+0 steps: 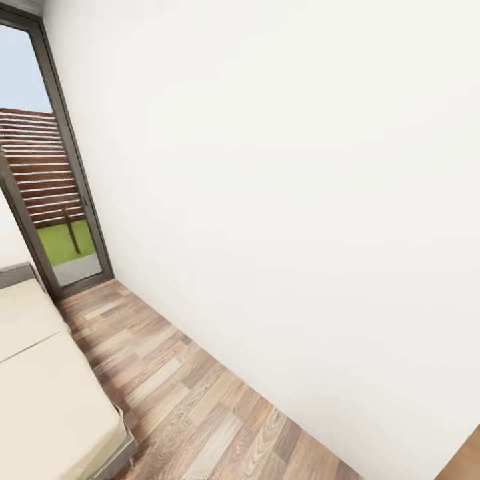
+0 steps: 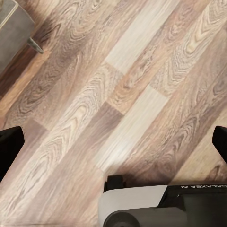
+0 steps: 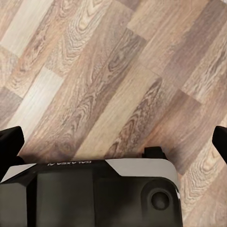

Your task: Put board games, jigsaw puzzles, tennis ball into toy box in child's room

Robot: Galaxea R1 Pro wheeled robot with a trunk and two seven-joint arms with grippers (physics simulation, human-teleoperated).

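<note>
The bed (image 1: 47, 393), with a plain beige mattress and a grey frame edge, lies at the lower left of the head view; no toys show on the part I see. My left gripper (image 2: 113, 146) is open, its dark fingertips (image 2: 10, 142) wide apart over bare wooden floor. A grey corner of the bed frame with a thin metal leg (image 2: 14, 28) shows beyond it. My right gripper (image 3: 113, 142) is open too, fingers (image 3: 10, 142) spread over the floor with nothing between them. The board games, jigsaw puzzles, tennis ball, toy box and table are out of view.
A plain white wall (image 1: 287, 200) runs close along the right. A strip of wood-plank floor (image 1: 193, 400) lies between wall and bed. A dark-framed glass door (image 1: 60, 200) at the far left looks out on a fence and grass. The robot's mostly black base (image 3: 94, 194) shows under the right gripper.
</note>
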